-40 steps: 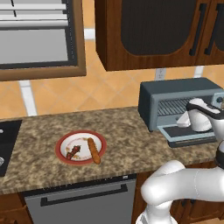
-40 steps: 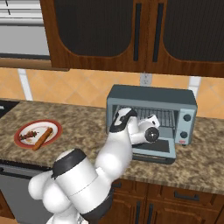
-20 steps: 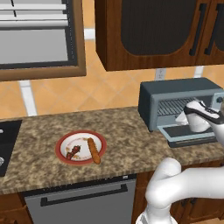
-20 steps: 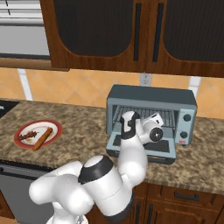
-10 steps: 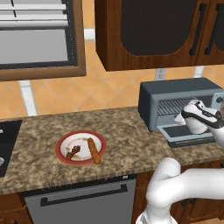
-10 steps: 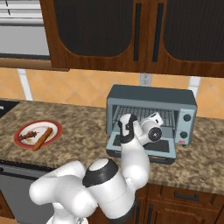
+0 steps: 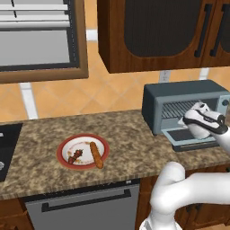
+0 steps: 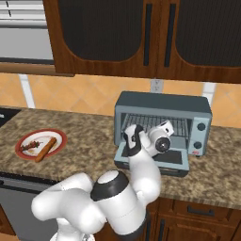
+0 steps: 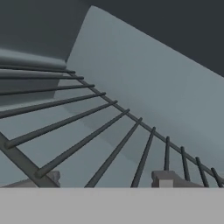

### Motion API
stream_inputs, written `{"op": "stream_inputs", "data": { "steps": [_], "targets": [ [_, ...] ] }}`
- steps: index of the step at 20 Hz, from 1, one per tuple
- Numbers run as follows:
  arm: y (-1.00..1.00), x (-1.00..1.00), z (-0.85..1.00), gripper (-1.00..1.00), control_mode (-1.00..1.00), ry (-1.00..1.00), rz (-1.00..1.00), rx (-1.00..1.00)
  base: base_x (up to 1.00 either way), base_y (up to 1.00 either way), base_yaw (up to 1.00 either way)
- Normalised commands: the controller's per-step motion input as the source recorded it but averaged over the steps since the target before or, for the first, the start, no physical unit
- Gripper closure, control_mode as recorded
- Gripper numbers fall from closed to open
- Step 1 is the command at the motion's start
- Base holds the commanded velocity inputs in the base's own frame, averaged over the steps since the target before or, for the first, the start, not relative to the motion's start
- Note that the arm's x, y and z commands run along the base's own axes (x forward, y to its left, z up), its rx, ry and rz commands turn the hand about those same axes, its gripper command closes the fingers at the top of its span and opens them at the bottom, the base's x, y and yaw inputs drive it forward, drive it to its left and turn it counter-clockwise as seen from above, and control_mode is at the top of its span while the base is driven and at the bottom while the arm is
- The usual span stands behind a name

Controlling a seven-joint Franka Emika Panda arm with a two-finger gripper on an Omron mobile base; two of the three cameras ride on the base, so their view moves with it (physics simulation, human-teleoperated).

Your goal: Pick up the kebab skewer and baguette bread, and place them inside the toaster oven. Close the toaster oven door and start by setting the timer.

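Note:
The kebab skewer (image 7: 75,156) and the baguette bread (image 7: 96,154) lie side by side on a red-rimmed plate (image 7: 63,150) at the counter's left, far from the arm. From the right base view the skewer (image 8: 32,145) and the baguette (image 8: 45,148) show on that same plate (image 8: 59,136). At the right stands the grey-blue toaster oven (image 7: 179,96), its door (image 7: 188,137) folded down flat. My gripper (image 7: 187,117) hangs at the oven's mouth, above the door. In the hand view my gripper (image 9: 105,181) is open over the wire rack (image 9: 78,127), nothing between its fingertips.
Dark wooden cabinets (image 7: 157,31) hang low over the toaster oven (image 8: 162,106). Its knobs (image 8: 201,127) sit on the right side. A dishwasher front (image 7: 85,206) lies below the counter, and a black cooktop (image 7: 6,143) is at the far left.
The hand has edged a little to the left at the oven's mouth. The skewer, baguette and plate have not moved.

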Motion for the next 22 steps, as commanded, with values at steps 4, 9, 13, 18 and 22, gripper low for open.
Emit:
{"op": "stream_inputs", "data": {
  "steps": [4, 9, 13, 18, 22],
  "targets": [
    [0.01, 0.06, -0.03, 1.0, -1.0, 0.0, 0.0, 0.0, 0.0, 0.0, 0.0],
    [0.0, 0.0, 0.0, 1.0, -1.0, 0.09, 0.0, 0.03, 0.0, 0.0, 0.0],
    [0.0, -0.27, 0.05, 1.0, -1.0, 0.17, 0.01, 0.1, 0.0, 0.0, 0.0],
    [0.0, -0.37, 0.04, 1.0, -1.0, 0.07, 0.0, 0.13, 0.0, 0.0, 0.0],
    [0.0, -0.47, 0.17, 1.0, -1.0, 0.06, 0.0, 0.13, 0.0, 0.0, 0.0]
  ]
}}
